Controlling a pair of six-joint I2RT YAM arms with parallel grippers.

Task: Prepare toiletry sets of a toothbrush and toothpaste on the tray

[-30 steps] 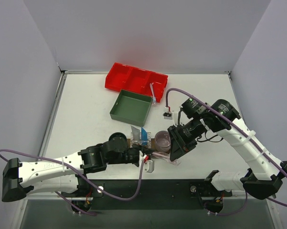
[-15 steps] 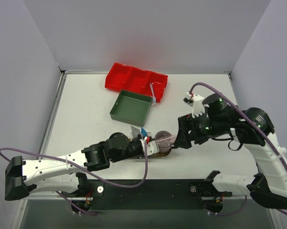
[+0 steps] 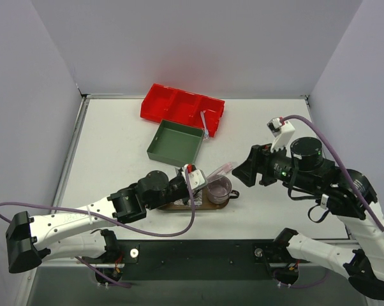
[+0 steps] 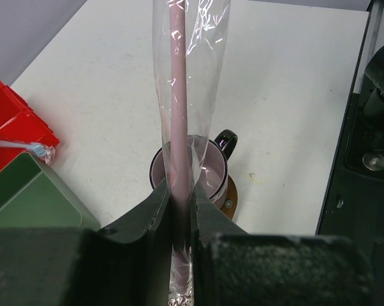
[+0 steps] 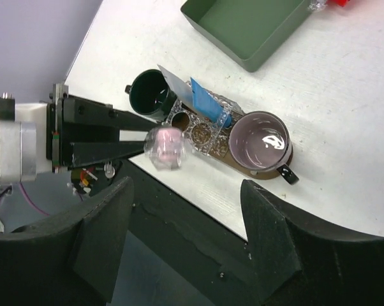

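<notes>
My left gripper (image 4: 179, 204) is shut on a pink toothbrush (image 4: 177, 95) in a clear wrapper, which points out over the lilac mug (image 4: 211, 175). In the top view the toothbrush (image 3: 219, 169) slants above that mug (image 3: 219, 189) on the brown tray (image 3: 179, 205). From the right wrist view, a blue tube (image 5: 208, 102) and a white tube (image 5: 176, 83) lie on the tray (image 5: 201, 134) between a dark green mug (image 5: 150, 92) and the lilac mug (image 5: 259, 146). My right gripper (image 5: 185, 236) is open and empty, raised to the right of the tray (image 3: 246, 169).
A green square box (image 3: 175, 143) sits behind the tray, and a red divided bin (image 3: 182, 106) behind that. Another wrapped toothbrush (image 3: 206, 124) lies at the bin's right end. The table's black front edge (image 5: 198, 223) runs just below the tray.
My right gripper opened, let go of the toothbrush and pulled back up to the right. The left gripper kept the toothbrush and carried it forward over the lilac mug.
</notes>
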